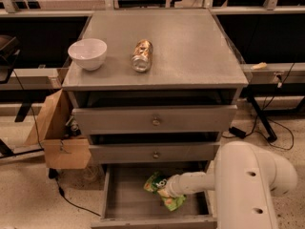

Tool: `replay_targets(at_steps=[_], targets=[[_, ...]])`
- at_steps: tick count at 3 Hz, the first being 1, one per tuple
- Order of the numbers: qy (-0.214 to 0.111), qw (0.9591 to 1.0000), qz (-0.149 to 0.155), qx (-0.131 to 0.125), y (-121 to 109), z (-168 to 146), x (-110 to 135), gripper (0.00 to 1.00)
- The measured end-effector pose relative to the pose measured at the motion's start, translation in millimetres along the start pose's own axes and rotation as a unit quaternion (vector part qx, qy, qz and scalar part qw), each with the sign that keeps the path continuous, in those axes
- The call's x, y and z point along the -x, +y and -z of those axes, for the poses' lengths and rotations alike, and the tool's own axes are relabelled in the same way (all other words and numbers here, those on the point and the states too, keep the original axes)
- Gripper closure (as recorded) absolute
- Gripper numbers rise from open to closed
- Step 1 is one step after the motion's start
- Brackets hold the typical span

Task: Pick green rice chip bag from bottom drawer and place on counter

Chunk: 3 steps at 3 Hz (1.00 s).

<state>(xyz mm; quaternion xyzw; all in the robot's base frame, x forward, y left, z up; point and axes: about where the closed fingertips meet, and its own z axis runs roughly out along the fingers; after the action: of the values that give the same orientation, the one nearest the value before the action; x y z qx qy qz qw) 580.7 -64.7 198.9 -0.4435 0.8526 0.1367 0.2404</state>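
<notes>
The green rice chip bag (162,191) is in the open bottom drawer (125,198), right of its middle. My white arm reaches in from the right, and the gripper (164,191) is closed on the bag, covering part of it. The bag is lifted off the drawer floor. The counter (190,46) is the grey top of the cabinet, well above the drawer.
A white bowl (87,53) and a crushed metallic can (142,55) sit on the counter's left half. Two knobbed upper drawers (155,120) overhang the bottom drawer. An open cardboard box (59,137) stands left of the cabinet. Cables lie on the floor at right.
</notes>
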Motion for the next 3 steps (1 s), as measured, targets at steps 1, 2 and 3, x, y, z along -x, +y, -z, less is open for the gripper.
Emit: replay_targets(at_steps=[1,2,3], targets=[[-0.022,0.9988,0.017,-0.041,-11.9,62.0,21.7,1.00],[-0.022,0.9974,0.047,-0.051,5.8,127.4,19.5,1.00],[-0.008,0.9952,0.082,-0.054,31.6,196.1,1.6,1.00]])
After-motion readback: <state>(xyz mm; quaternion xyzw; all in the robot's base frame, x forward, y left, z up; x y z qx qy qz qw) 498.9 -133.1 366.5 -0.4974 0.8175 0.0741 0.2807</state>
